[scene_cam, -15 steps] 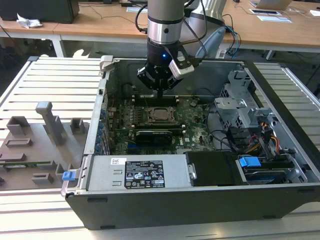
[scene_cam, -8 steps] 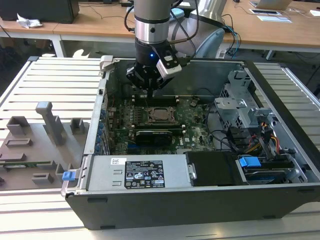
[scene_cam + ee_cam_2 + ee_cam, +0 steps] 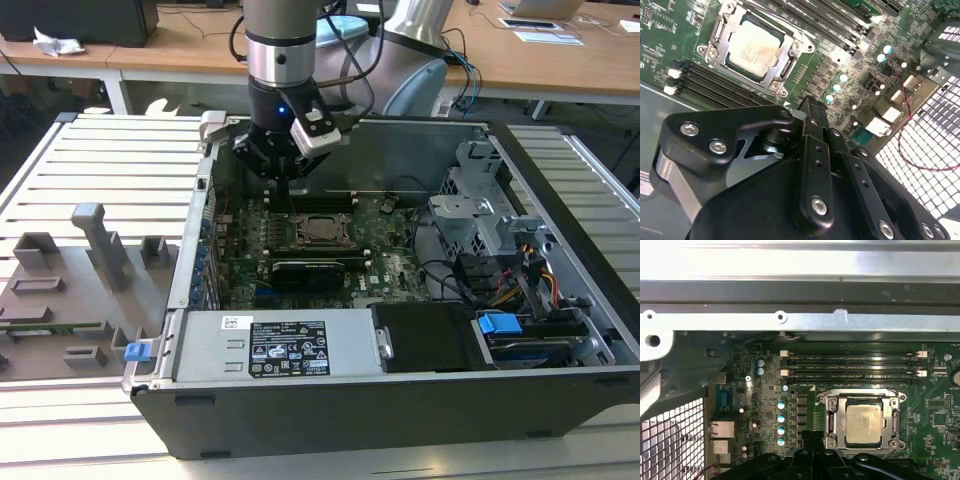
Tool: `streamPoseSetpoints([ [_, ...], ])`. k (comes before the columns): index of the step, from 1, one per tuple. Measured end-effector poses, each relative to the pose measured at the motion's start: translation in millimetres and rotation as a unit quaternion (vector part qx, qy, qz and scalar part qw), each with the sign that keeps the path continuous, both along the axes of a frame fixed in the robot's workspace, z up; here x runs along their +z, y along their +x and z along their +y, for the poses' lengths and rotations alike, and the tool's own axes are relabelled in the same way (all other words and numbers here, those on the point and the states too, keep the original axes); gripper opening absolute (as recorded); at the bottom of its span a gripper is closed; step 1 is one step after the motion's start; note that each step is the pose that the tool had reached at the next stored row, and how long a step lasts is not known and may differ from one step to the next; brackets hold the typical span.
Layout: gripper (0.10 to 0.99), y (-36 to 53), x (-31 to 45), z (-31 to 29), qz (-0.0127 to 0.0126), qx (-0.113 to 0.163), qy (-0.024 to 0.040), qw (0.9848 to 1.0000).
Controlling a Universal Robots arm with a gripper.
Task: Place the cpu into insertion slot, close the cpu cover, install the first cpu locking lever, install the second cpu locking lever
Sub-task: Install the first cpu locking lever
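While the gripper [image 3: 285, 183], closed, hovers near the cpu [image 3: 863, 423], a skewed drop could gouge the cpu cover [image 3: 834, 417].

Silver cpu [image 3: 863, 424] lies flat in insertion slot [image 3: 842, 426], cpu cover [image 3: 833, 421] closed.

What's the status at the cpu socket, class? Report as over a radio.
Gripper poised over motherboard, close by seated cpu. The cpu cover down around it. Nothing lying across them.
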State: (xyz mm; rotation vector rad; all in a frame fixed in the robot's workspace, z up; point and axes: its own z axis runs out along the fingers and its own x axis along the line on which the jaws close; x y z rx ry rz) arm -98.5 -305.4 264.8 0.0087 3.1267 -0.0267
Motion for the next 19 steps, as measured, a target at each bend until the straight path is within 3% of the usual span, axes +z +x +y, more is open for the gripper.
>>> streamPoseSetpoints([
  [10,0.106,-11.2,0.0,1.6,0.0000,0.000,0.0000,1.0000],
  [15,0.106,-11.9,-0.2,12.9,0.0000,0.000,0.0000,1.0000],
  [19,0.106,-10.6,-0.7,28.7,0.0000,0.000,0.0000,1.0000],
])
